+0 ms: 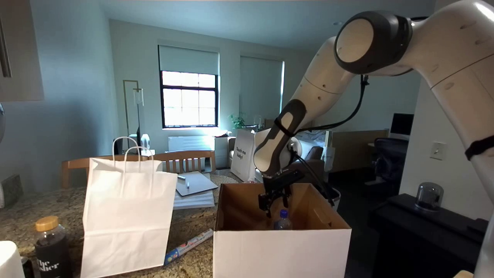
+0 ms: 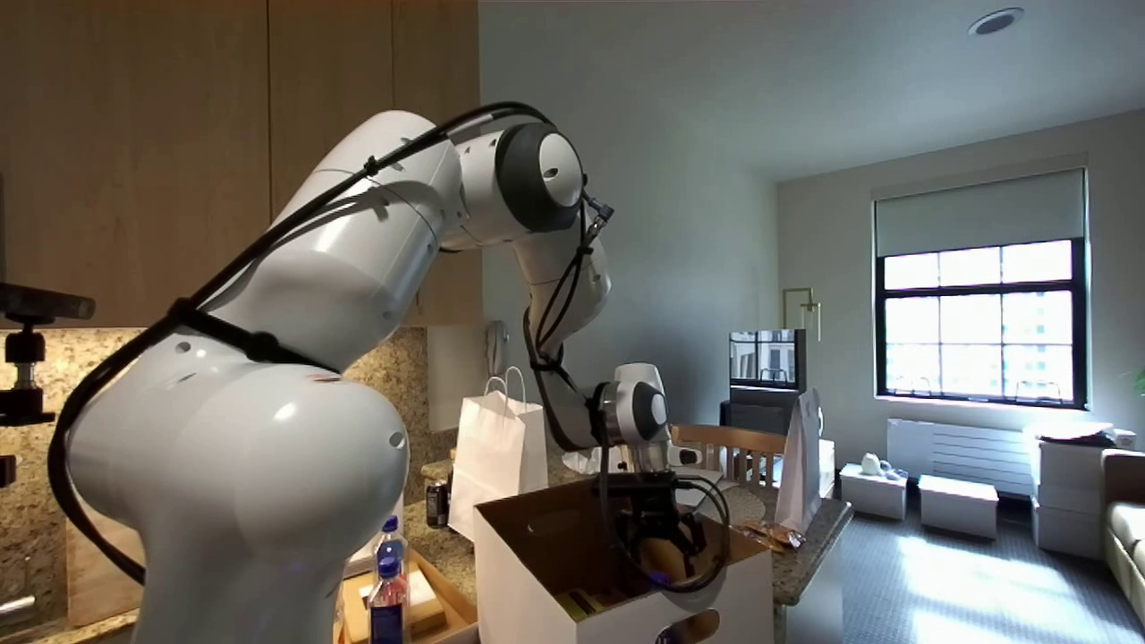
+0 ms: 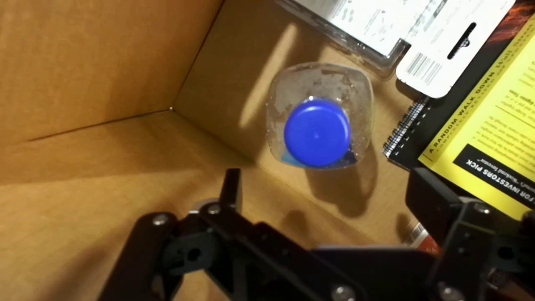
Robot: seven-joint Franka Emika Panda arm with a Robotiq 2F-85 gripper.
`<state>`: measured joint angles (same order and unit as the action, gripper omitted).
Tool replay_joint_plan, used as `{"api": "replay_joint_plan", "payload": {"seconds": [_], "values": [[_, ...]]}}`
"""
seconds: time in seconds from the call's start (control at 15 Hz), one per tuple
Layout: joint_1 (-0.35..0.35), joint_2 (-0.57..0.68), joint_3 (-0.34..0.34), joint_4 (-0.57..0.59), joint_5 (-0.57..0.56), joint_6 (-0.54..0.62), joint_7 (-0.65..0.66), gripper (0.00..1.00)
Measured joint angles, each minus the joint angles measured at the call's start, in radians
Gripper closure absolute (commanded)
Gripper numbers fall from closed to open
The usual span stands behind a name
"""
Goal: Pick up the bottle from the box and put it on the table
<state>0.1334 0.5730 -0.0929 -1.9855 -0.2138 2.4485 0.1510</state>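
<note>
Gripper (image 3: 326, 180) w/ jaws apart — near upright btl (image 3: 317, 133) in box (image 1: 281, 253)

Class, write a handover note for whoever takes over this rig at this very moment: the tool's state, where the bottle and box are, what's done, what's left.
Tool: open and empty, at the opening of the box, not around the bottle.
Bottle: upright inside the box, blue cap up, with a yellow book nearby.
Done: the tool is near the bottle; no grasp yet.
Left: probably line up over the bottle, close on it, lift it clear of the box and set it on the speckled table.
</note>
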Motion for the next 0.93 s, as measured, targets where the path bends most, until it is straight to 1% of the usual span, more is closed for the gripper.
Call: {"api": "replay_joint_plan", "payload": {"seconds": [0.13, 0.27, 0.33, 0.4, 0.47, 0.67, 0.93], "values": [[0.012, 0.013, -0.007, 0.016, -0.006, -0.050, 0.006, 0.00], [0.017, 0.016, -0.010, 0.018, -0.019, -0.073, 0.013, 0.00], [0.018, 0.017, -0.011, 0.018, -0.027, -0.084, 0.017, 0.25], [0.018, 0.017, -0.011, 0.018, -0.033, -0.092, 0.020, 0.26], [0.018, 0.017, -0.011, 0.018, -0.037, -0.097, 0.021, 0.32], [0.018, 0.017, -0.013, 0.018, -0.043, -0.099, 0.021, 0.53], [0.018, 0.017, -0.013, 0.018, -0.050, -0.099, 0.021, 0.78]]}}
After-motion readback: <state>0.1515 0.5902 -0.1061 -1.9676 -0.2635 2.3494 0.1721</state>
